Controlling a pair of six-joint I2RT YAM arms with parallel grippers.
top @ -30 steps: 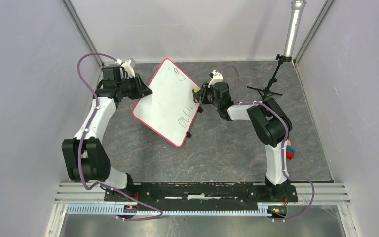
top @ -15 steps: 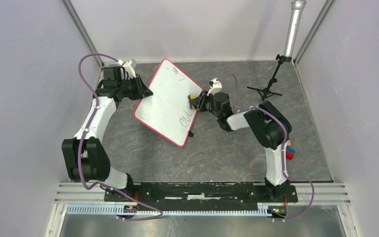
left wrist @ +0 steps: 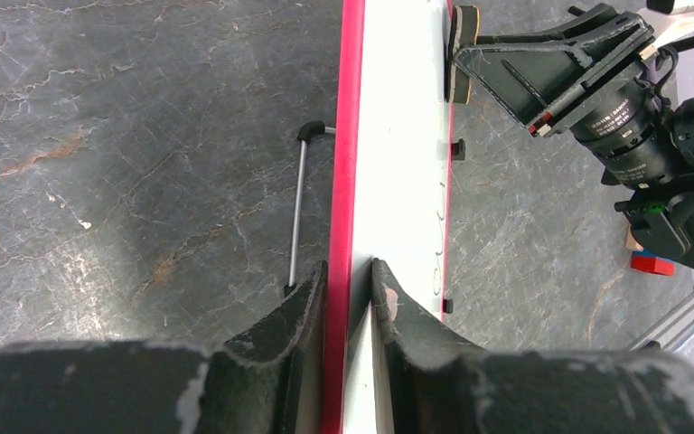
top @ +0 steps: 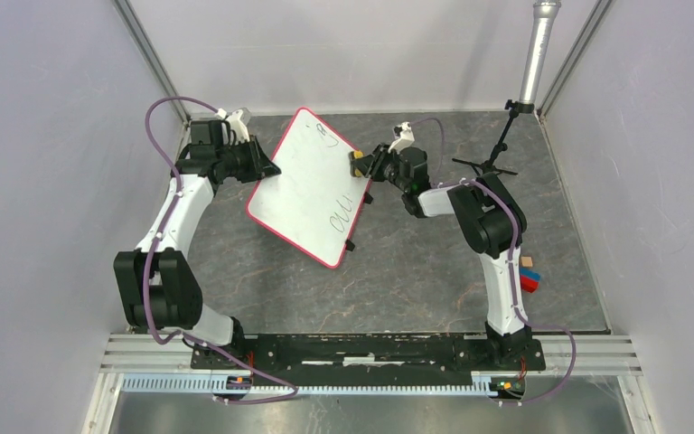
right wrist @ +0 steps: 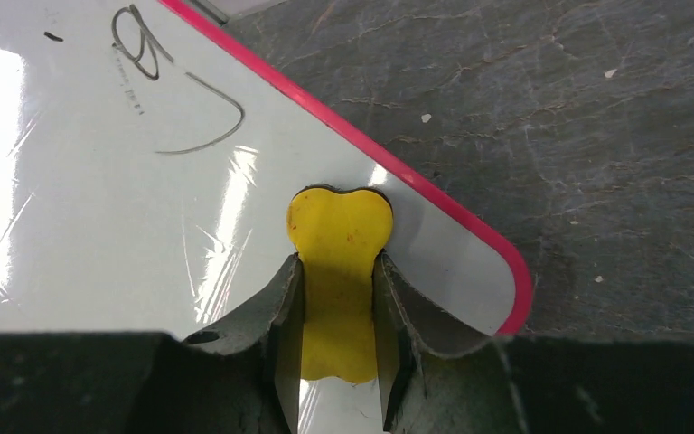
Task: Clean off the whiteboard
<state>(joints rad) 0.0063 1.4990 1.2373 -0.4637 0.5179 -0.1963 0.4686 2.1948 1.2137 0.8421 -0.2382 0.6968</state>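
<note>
- The left hand (left wrist: 348, 276) is clamped on the red rim of the whiteboard (left wrist: 398, 181)
- A yellow eraser (right wrist: 339, 221) is gripped by the right hand (right wrist: 339, 262) and pressed to the board near a rounded corner
- The board is held tilted over the counter (top: 416, 262)
- Dark scribbles (right wrist: 135, 45) cannot be read as words

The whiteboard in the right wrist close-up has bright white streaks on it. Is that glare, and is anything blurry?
Right wrist view: yes, glare streaks the whiteboard left of the yellow eraser; the right pincer is dark and soft. Left wrist view: the left pincer is blurred, the table sharp. Top external view: evenly lit, no glare on the board.
</note>
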